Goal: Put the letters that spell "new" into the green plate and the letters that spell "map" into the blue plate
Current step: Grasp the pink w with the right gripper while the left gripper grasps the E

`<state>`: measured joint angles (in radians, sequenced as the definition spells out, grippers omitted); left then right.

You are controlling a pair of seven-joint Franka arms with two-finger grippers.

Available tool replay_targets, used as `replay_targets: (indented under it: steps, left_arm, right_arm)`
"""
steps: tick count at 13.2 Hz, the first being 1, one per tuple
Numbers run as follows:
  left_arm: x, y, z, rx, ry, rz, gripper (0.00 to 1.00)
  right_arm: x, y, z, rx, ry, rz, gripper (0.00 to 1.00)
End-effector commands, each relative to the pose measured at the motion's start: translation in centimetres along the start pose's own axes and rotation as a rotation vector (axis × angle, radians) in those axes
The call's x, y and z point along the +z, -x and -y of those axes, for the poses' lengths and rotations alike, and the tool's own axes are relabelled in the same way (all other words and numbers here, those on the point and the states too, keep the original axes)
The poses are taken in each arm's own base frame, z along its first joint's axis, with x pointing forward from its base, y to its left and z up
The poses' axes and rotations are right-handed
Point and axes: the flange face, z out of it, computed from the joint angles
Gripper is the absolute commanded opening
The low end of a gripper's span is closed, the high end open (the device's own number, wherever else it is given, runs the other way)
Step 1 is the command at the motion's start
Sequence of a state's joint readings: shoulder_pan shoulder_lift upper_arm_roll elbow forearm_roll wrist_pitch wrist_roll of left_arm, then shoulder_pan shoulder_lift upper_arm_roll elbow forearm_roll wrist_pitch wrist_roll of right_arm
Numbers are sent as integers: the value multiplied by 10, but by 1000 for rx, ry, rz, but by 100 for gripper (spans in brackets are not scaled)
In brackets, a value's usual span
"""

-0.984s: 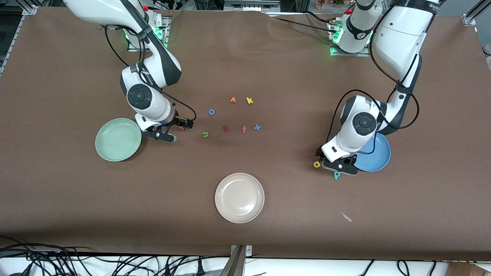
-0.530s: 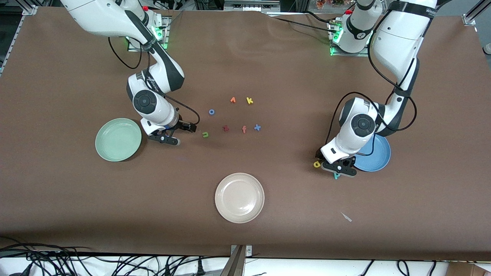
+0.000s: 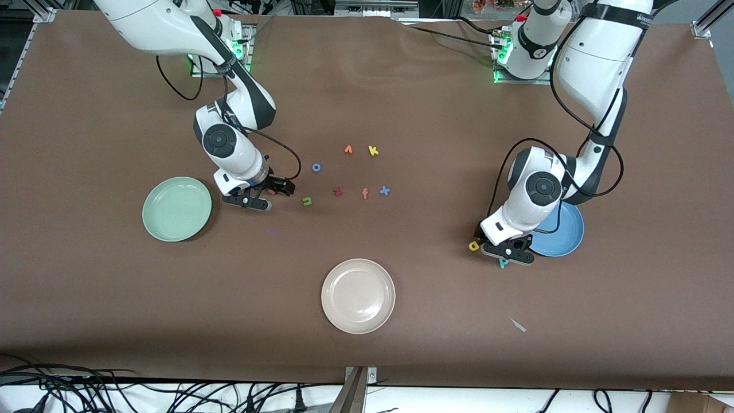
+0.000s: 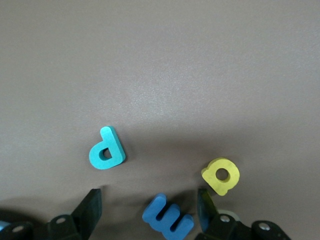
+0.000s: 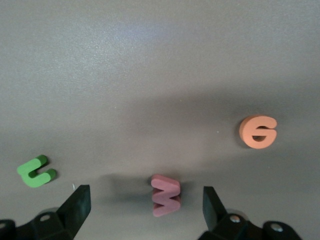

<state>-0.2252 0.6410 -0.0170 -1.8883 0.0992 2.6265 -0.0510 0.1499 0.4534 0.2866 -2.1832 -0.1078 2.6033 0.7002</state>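
Observation:
In the left wrist view my left gripper (image 4: 148, 201) is open low over the table. The blue m (image 4: 167, 218) lies between its fingers, touching neither. The teal p (image 4: 106, 149) and yellow a (image 4: 220, 175) lie just past the fingertips. This gripper (image 3: 502, 248) is beside the blue plate (image 3: 567, 232), at the left arm's end. My right gripper (image 5: 144, 201) is open around the pinkish w (image 5: 166, 195), with the green n (image 5: 36, 171) and orange e (image 5: 257, 131) close by. It (image 3: 268, 195) is beside the green plate (image 3: 177, 208).
A beige-white plate (image 3: 358, 295) sits nearer the front camera, mid-table. Loose letters lie in the middle: a blue o (image 3: 316, 167), an orange letter (image 3: 348, 149), a yellow k (image 3: 373, 151), a dark red z (image 3: 338, 192), a red f (image 3: 364, 194) and a blue x (image 3: 385, 191).
The right gripper has swung and shifted a little toward the green n, settling around the w. The left gripper has shifted slightly and now covers part of the teal p in the front view.

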Motion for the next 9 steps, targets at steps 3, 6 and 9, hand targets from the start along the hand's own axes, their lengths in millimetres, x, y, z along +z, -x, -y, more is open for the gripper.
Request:
replay_targets:
  steps: [3,6,9]
  left_arm:
    - [-1,-3,3,17,-31,-6,78]
    - [-1,-3,1,16,-29,-6,78]
    - [-2,-2,-25,-1,-27,0,92]
  right_arm:
    - [0,3,-11,-14,23,-23,87]
    - [4,4,-12,-14,27,-17,82]
    - [8,5,-13,-14,30,-10,69]
